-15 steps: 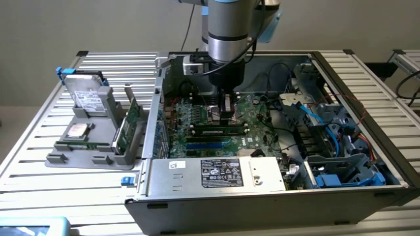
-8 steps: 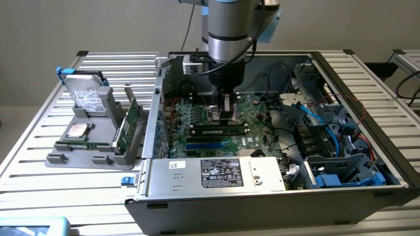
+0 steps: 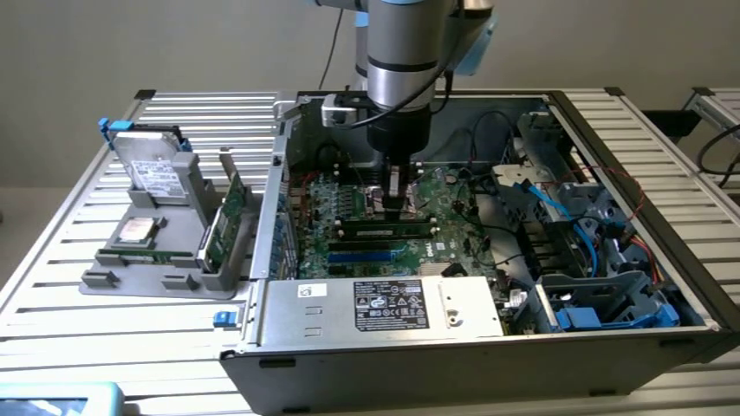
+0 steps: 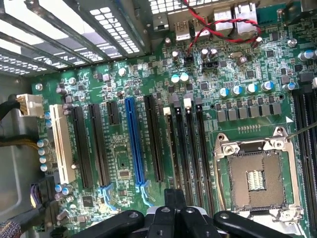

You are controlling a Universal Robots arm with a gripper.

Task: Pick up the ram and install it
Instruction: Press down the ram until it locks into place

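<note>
The ram (image 3: 387, 231) stands on edge in a black memory slot of the motherboard (image 3: 451, 195), inside the open computer case (image 3: 463, 364). My gripper (image 3: 397, 211) comes straight down onto the middle of its upper edge. In the wrist view the gripper (image 4: 174, 196) has its two dark fingers pressed together over the long black memory slots (image 4: 198, 148), beside the bare processor socket (image 4: 255, 176). The fingers hide the ram's edge there, so I cannot tell whether they clamp it or only rest on it.
A grey holder (image 3: 151, 277) on the slatted table at the exterior view's left carries a hard drive (image 3: 156, 173) and a green expansion card (image 3: 235, 217). A labelled metal box (image 3: 382, 305) lies just in front of the slots. Blue and black cables (image 3: 555, 195) crowd the case's right side.
</note>
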